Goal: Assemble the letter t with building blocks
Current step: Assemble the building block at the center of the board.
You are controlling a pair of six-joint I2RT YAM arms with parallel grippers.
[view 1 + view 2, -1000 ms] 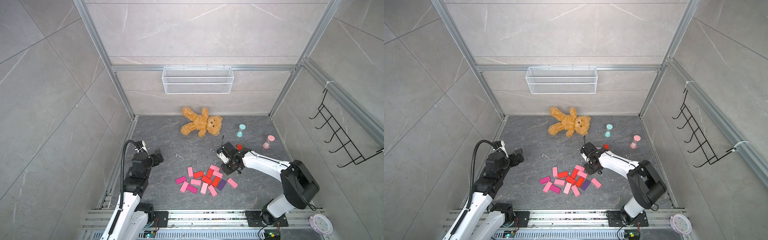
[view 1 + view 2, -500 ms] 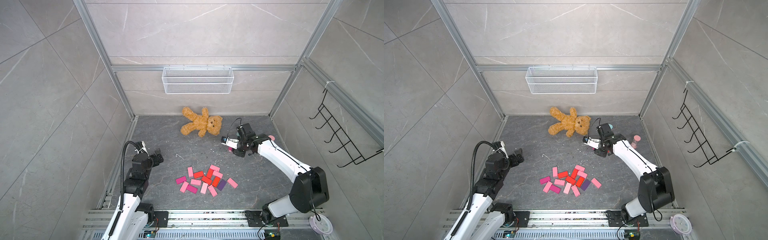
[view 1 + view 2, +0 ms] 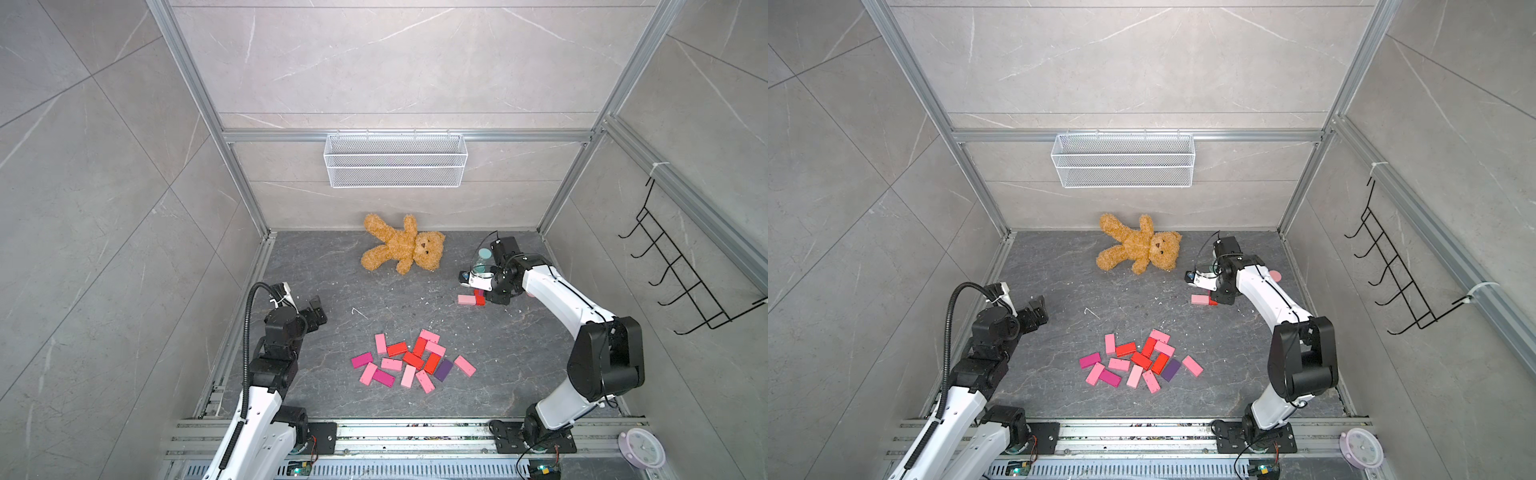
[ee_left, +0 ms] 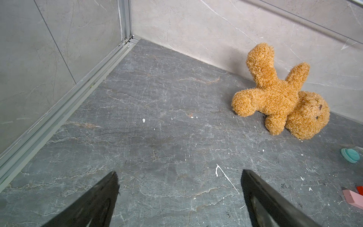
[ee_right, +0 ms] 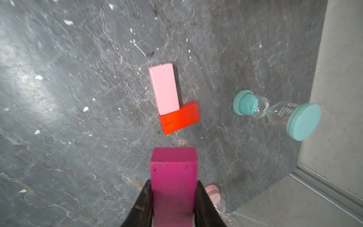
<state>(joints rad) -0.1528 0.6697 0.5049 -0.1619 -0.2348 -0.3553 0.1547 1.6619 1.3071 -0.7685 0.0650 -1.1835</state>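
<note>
My right gripper (image 5: 173, 182) is shut on a magenta building block (image 5: 173, 167), held well above the floor. Close beyond it a light pink block (image 5: 164, 89) lies end-on against a red block (image 5: 179, 118), the two forming an L. In both top views this pair (image 3: 466, 299) (image 3: 1200, 299) sits at the back right, with the right gripper (image 3: 492, 296) right beside it. Several loose building blocks (image 3: 411, 361) (image 3: 1140, 361), pink, magenta, red and one purple, lie in a pile at the front middle. At the left my left gripper (image 3: 316, 316) (image 4: 179, 176) hangs open and empty.
A brown teddy bear (image 3: 403, 249) lies at the back wall. A teal hourglass (image 5: 275, 114) stands close to the L pair, and a pink hourglass (image 5: 212, 193) sits behind my right fingers. The right wall (image 5: 334, 98) is near. A wire basket (image 3: 395, 166) hangs on the back wall.
My right arm swung from the far edge of the block pile to the back right, carrying the magenta block, and now stands beside the pink and red pair. The left arm stayed put.
</note>
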